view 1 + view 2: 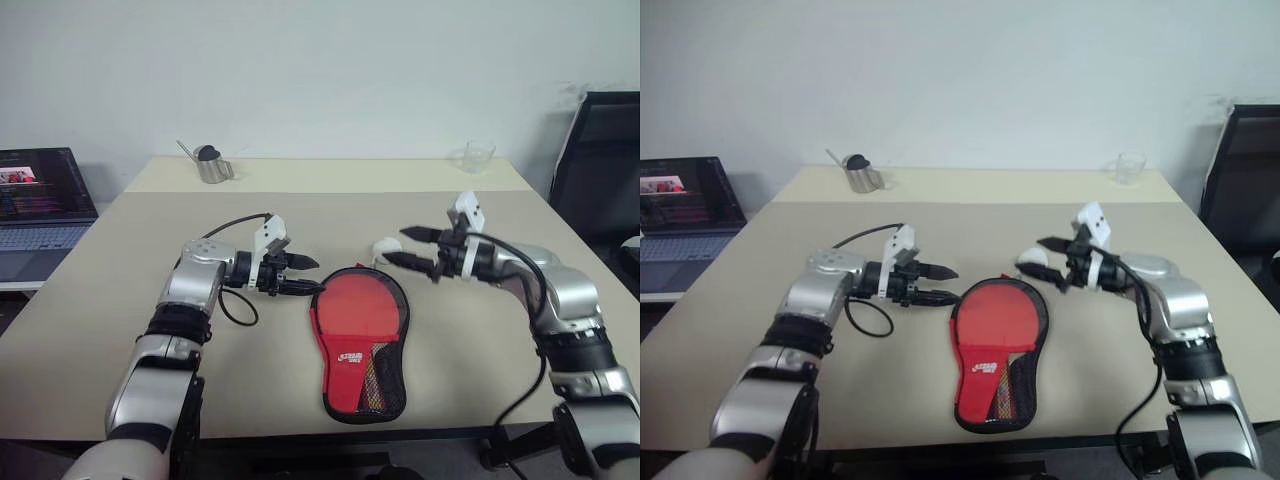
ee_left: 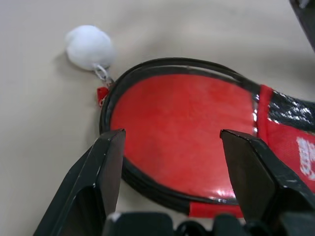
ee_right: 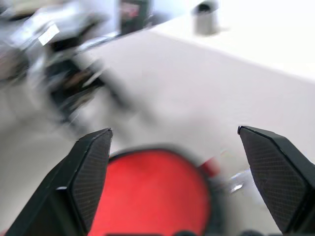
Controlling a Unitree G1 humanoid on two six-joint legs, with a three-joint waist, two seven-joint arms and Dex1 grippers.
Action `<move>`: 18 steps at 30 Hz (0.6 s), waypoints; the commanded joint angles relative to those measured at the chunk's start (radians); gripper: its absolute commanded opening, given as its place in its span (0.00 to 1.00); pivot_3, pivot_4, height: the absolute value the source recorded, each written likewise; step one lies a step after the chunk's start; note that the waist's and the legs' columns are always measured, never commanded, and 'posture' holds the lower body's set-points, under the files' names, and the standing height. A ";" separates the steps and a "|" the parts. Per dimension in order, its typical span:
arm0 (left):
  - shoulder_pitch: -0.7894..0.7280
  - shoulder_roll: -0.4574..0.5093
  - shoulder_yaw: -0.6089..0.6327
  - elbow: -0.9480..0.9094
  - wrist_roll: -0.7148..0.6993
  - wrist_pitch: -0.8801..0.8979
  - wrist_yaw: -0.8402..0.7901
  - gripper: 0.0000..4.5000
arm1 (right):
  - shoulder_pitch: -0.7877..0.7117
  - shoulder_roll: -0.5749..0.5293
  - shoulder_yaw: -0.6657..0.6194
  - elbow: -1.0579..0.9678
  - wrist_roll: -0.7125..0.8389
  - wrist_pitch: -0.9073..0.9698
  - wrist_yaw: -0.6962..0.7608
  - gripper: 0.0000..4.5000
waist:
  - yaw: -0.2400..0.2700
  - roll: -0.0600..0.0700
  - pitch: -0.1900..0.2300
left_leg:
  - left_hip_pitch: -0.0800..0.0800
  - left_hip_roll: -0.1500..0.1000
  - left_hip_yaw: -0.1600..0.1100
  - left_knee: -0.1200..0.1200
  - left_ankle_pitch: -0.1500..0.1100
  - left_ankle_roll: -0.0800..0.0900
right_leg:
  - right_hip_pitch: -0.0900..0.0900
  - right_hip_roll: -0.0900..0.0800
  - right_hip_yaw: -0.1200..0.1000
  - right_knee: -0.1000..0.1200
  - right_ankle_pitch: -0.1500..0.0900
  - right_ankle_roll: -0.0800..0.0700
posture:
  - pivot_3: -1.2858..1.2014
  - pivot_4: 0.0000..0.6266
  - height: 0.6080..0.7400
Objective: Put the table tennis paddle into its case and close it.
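Observation:
The red case [image 1: 352,360], with white lettering and black edging, lies flat near the table's front edge, its round end away from me. The table tennis paddle's red face [image 1: 360,305] shows inside the round end; its handle is visible through the mesh pocket [image 1: 376,385]. The white ball [image 1: 383,246] rests on the table by the case's far rim. My left gripper [image 1: 315,276] hovers open just left of the round end, pointing right; in the left wrist view its fingers [image 2: 106,167] frame the red face [image 2: 182,128]. My right gripper [image 1: 396,247] hangs open above the ball, pointing left.
A metal cup [image 1: 213,166] stands at the table's far left and a clear glass [image 1: 478,156] at the far right. A laptop [image 1: 40,205] sits on a desk to the left. A black chair [image 1: 600,150] stands at the right.

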State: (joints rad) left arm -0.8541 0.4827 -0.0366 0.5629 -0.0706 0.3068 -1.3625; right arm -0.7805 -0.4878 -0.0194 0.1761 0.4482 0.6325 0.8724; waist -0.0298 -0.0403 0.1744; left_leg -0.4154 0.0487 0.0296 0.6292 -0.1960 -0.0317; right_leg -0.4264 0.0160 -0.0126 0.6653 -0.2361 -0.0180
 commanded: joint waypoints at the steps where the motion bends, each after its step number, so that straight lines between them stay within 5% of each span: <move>1: 0.049 0.019 0.042 -0.185 -0.052 0.084 0.093 0.74 | -0.050 0.022 -0.018 0.083 -0.036 -0.065 -0.041 0.99 | 0.000 0.000 0.000 | 0.000 0.000 0.000 0.000 0.000 0.000 | 0.000 0.000 0.000 -0.001 0.000 0.000 | 0.52 0.24 1.00; 9: 0.229 -0.042 0.002 -0.458 -0.077 0.212 0.292 0.74 | -0.246 0.120 -0.003 0.517 -0.202 -0.175 -0.272 0.99 | -0.003 0.001 0.001 | 0.002 0.000 0.002 0.000 0.000 0.000 | 0.000 -0.002 0.003 0.001 0.001 0.001 | 0.52 0.24 1.00; 18: 0.283 -0.223 -0.042 -0.509 -0.033 0.225 0.616 0.74 | -0.386 0.212 -0.008 0.860 -0.290 -0.301 -0.337 0.99 | 0.000 0.001 0.001 | 0.000 0.000 0.002 0.000 0.000 0.000 | 0.000 -0.002 0.003 -0.001 0.001 0.001 | 0.52 0.24 1.00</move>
State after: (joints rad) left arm -0.5780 0.2664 -0.0703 0.1068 -0.1060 0.5359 -0.7779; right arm -1.1210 -0.2681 -0.0084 1.0253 0.1699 0.3717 0.5532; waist -0.0296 -0.0389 0.1752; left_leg -0.4155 0.0487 0.0321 0.6288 -0.1959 -0.0313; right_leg -0.4264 0.0140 -0.0092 0.6643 -0.2350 -0.0173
